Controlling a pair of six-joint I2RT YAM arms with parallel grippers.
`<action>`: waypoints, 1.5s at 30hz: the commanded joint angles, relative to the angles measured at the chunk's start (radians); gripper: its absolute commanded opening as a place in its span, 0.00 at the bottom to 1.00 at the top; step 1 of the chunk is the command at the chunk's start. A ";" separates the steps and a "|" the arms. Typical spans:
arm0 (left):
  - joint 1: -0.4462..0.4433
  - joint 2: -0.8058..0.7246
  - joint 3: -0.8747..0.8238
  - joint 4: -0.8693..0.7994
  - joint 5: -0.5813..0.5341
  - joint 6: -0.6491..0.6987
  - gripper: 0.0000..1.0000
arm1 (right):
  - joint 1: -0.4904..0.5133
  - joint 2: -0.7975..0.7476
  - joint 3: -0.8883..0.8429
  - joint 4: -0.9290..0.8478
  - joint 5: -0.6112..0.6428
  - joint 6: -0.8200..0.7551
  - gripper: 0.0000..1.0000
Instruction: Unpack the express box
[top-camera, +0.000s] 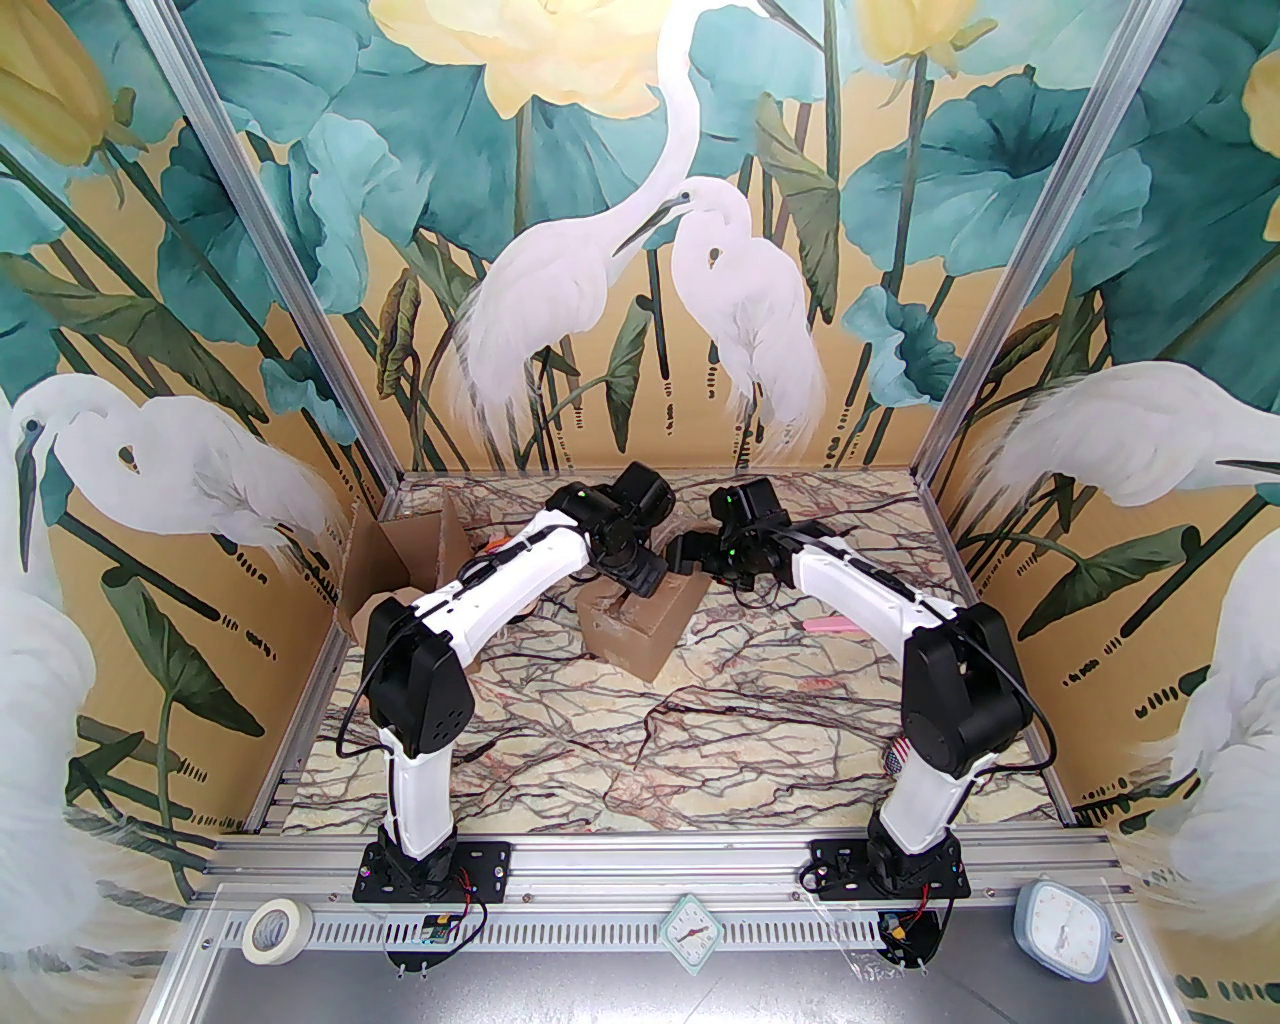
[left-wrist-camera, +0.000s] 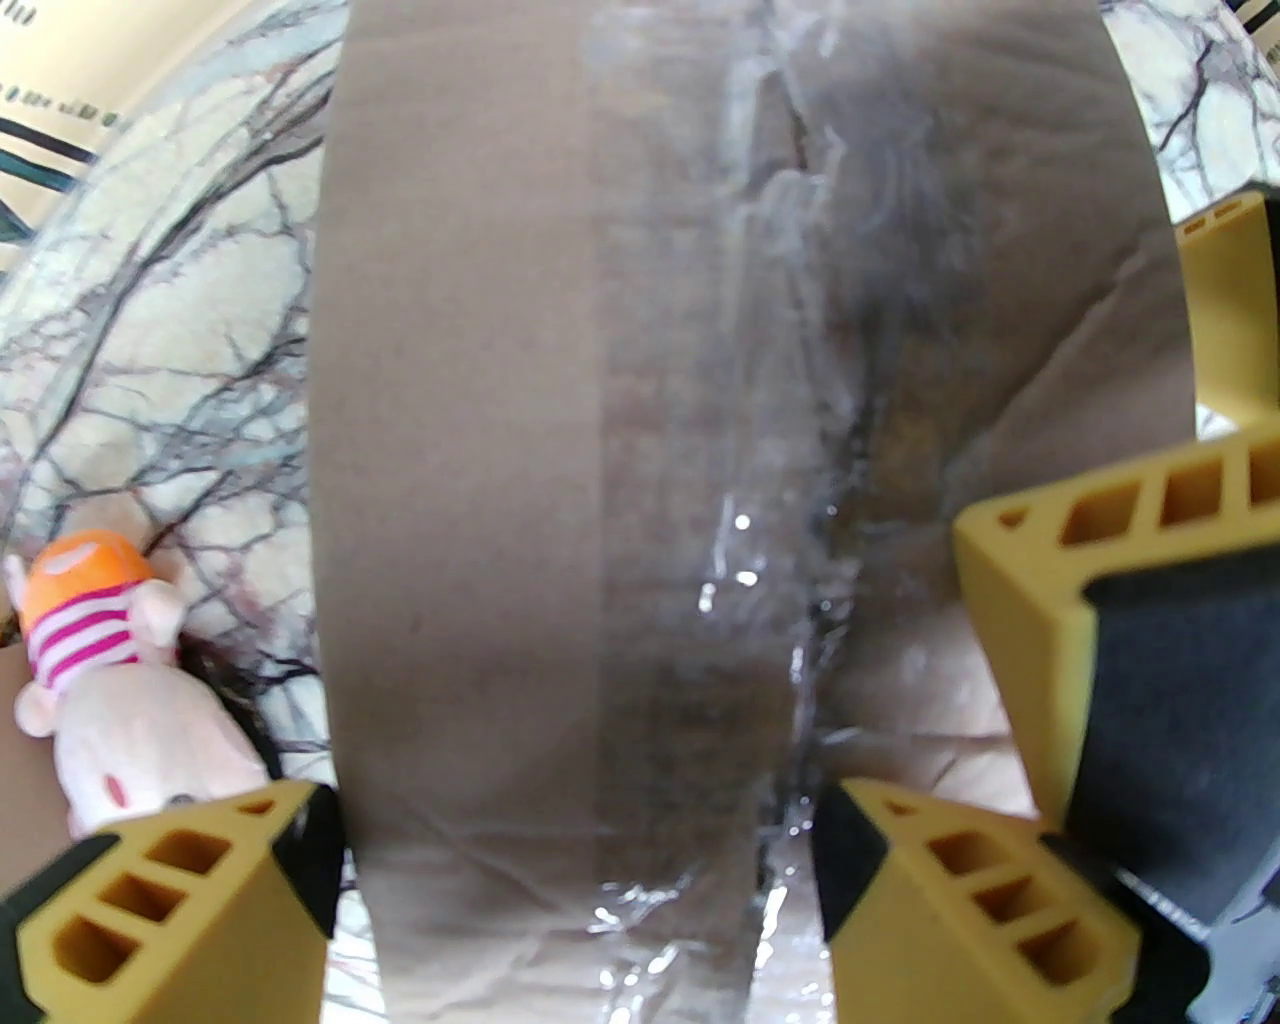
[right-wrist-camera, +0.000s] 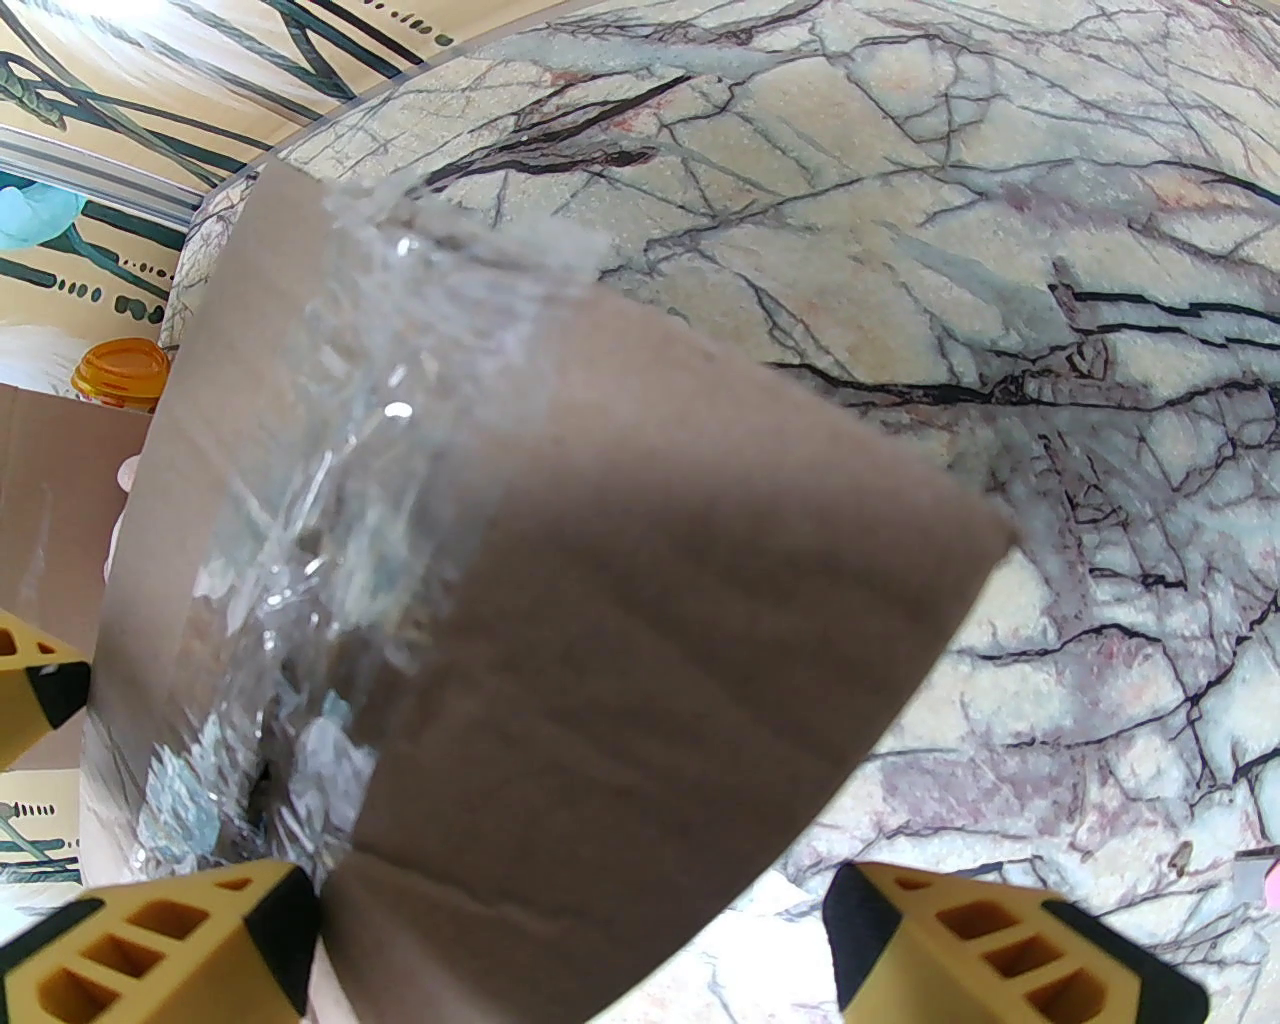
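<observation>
Express box (top-camera: 645, 630) sits on the marble table (top-camera: 700, 740), closed, directly beneath both claws, which meet over its top from either side. Farthest out to the left of the left claw (left-wrist-camera: 575, 830), an opened cardboard carton (top-camera: 395, 565) stands near the side wall with its flaps up, well apart from the claw. Nearer, just beyond the left claw's left finger, a pink plush piglet (left-wrist-camera: 120, 690) in orange bottoms and a pink-striped top lies on the marble beside the box's side. The left claw hangs with its jaws spread wide, gripping nothing: one yellow finger is off the box's edge, the other above the top face, and whether they touch the cardboard I cannot tell. Between those fingers and ahead of them runs a strip of clear tape (left-wrist-camera: 770, 420), wrinkled and glossy, along the box's seam. Just to the right of the left claw, the right claw (right-wrist-camera: 575, 890) sits close, one of its fingers (left-wrist-camera: 1030, 560) over the box's top. Its jaws are wide too and grip nothing; below it lie the crumpled end of the tape and one corner of the box, which juts ahead of the claw over the marble. Off to the right of the right claw, well apart, a small pink object (top-camera: 830, 625) lies flat on the table.
</observation>
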 joint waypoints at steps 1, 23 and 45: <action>0.015 -0.053 -0.019 -0.033 0.070 -0.008 0.84 | 0.006 0.014 0.005 -0.029 0.001 -0.010 0.91; -0.062 0.007 0.058 -0.099 -0.255 0.288 0.80 | 0.007 0.054 0.038 -0.074 0.024 -0.039 0.91; -0.042 0.100 0.051 -0.085 -0.275 0.353 0.83 | 0.007 0.055 0.047 -0.066 0.014 -0.047 0.91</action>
